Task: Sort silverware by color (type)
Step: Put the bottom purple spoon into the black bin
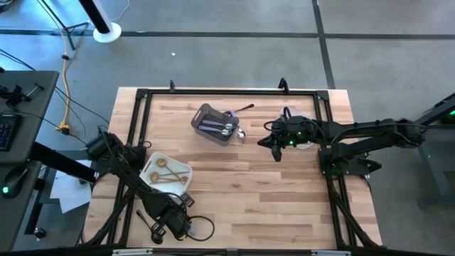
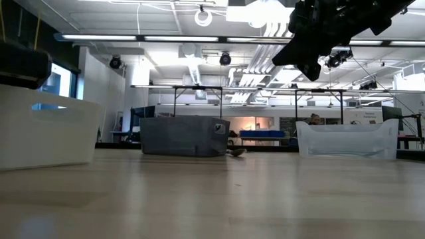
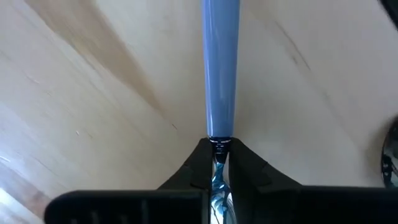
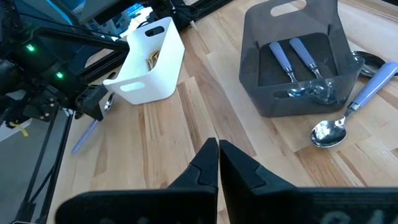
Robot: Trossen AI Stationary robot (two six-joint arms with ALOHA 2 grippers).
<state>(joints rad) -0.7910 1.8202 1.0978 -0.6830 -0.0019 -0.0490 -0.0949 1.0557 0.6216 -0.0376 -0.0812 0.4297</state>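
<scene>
**Lilac handle in the left claw, sorting well under way**

The left claw (image 3: 219,163) sits at the near left of the table (image 1: 284,206), pinched down on the shiny neck of a lilac-handled piece (image 3: 220,68), its handle pointing out ahead over the wood. Whether it's a spoon or a fork, I can't tell.

Already sorted: the white tray (image 1: 183,171) just beyond it holds gold pieces (image 1: 162,171), and the grey bin (image 1: 202,114) at the far middle carries at least two lilac-handled pieces (image 4: 297,55).

Left to do, by my reckoning: a lilac-handled spoon (image 4: 352,111) lies on the table touching the bin's outside, a dark utensil (image 1: 244,109) pokes out at the bin's far side, and the held piece belongs with its lilac mates.

The right claw (image 4: 218,163) hovers right of the bin, fingers pressed together, nothing in them.
</scene>
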